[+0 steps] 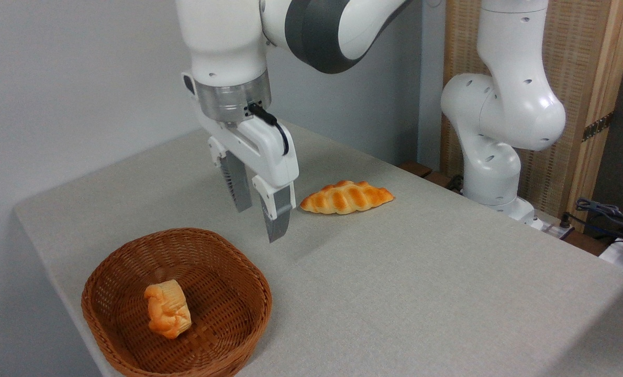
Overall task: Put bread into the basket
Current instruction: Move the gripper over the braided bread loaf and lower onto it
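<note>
The bread [347,197], a long braided golden-orange loaf with pointed ends, lies flat on the grey table near its far edge. The brown wicker basket [238,272] sits at the front left of the table. My gripper [259,222] hangs above the table between the two, just beyond the basket's far rim and to the left of the loaf. Its fingers point down and stand apart, open, with nothing between them. It touches neither the loaf nor the basket.
A small knotted orange bun [167,309] lies inside the basket. The arm's white base [492,178] stands at the back right beside a wooden panel. Cables [604,214] lie off the table's right edge. The table's left edge runs close to the basket.
</note>
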Robot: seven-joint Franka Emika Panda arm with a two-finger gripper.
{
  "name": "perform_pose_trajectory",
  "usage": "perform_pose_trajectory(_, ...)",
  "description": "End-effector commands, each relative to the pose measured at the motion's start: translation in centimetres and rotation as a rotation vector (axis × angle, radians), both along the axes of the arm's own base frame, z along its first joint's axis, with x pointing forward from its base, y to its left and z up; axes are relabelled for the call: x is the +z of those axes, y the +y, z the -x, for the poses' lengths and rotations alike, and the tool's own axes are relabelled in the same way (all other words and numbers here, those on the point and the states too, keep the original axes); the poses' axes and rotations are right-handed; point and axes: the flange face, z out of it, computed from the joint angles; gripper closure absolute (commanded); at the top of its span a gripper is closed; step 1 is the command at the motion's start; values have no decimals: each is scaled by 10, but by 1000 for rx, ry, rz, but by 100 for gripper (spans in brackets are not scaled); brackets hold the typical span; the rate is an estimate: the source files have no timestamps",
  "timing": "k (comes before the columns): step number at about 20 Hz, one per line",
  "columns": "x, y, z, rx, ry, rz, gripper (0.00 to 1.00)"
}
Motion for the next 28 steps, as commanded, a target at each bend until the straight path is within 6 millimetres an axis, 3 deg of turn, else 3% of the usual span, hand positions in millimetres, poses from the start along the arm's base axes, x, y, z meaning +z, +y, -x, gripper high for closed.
perform_pose_trajectory(1,-4,-45,56,-135,13,-54,0)
perform_pose_trajectory(6,-19,-105,107,-328,113,-132,0)
perform_pose_trajectory(9,-44,-135,135,-453,208,-209,0)
perform_pose_trajectory(12,-75,-146,156,-523,270,-285,0)
perform_pose_trajectory(19,-100,-154,177,-569,319,-311,0)
perform_pose_trajectory(28,-130,-166,176,-594,374,-337,0)
